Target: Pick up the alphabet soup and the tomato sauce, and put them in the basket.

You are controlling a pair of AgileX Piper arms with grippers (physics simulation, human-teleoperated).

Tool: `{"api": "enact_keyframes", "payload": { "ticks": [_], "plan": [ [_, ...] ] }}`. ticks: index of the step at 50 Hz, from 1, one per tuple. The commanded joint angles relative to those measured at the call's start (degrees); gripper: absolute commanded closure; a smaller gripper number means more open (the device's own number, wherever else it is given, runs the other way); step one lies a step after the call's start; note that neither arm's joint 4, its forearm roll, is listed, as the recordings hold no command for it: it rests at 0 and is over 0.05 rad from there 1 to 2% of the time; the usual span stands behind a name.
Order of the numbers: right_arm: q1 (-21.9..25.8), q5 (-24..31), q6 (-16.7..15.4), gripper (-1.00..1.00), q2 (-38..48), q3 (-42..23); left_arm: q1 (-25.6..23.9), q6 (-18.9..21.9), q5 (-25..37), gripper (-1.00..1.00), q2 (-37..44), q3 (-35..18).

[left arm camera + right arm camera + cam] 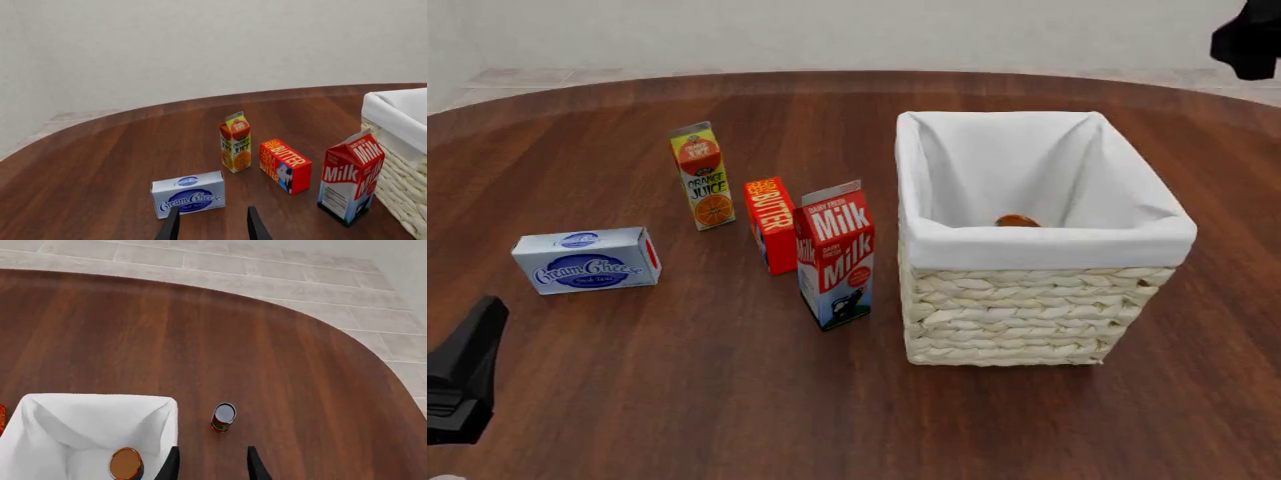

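**One can lies in the basket, one stands outside it**

The basket point(1034, 300) is seen centre-right in the front view: square, pale cream woven wicker w/ a white cloth lining folded over the rim. Inside, at the bottom, a small round orange-brown disc is glimpsed; in the right wrist view it is shown as a cylindrical can point(125, 463) w/ a copper-coloured end, lying in the cloth near a corner. Whether it is the alphabet soup cannot be told, as no label is visible.

The tomato sauce point(223, 417), a short tin w/ red-and-green label and silver top, is seen upright on the dark, glossy wood-grain table point(267, 340), just beside the basket's outer wall but apart from it.

At left in the front view four cartons are set out: a flat blue-white cream cheese box point(586, 260), a tall orange juice carton point(702, 176), a red butter box point(773, 224) and a gabled milk carton point(839, 254), nearest the basket.

The left gripper point(212, 225) is held low w/ fingers parted and nothing between them, near the cream cheese. The right gripper point(211, 464) is likewise spread and empty, off to the right of the basket.
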Motion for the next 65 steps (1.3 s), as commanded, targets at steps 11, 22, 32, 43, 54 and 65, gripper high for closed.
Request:
{"api": "enact_keyframes", "payload": {
  "ticks": [11, 22, 32, 43, 54, 65],
  "plan": [
    [-3.7, -4.3, 0.2, -1.00, 2.7, 1.9, -0.1, 0.2, -0.1, -1.00, 0.4, 0.0],
    [-4.9, -7.8, 0.3, -1.00, 4.4, 4.0, 0.0, 0.4, 0.1, -1.00, 0.3, 0.0],
    [-5.2, -10.0, 0.7, -1.00, 5.9, 5.4, 0.2, 0.4, -0.3, -1.00, 0.7, 0.0],
    [-5.4, -13.1, 1.7, -1.00, 6.8, 6.9, 0.6, 0.3, -0.3, -1.00, 0.7, 0.0],
    [-6.1, -15.7, 2.3, -1.00, 9.1, 7.2, 0.6, 0.6, -0.7, -1.00, 1.3, 0.0],
    [-6.1, -16.4, 2.3, -1.00, 10.4, 6.8, 0.6, 0.7, -0.5, -1.00, 1.3, 0.0]
  ]
}}
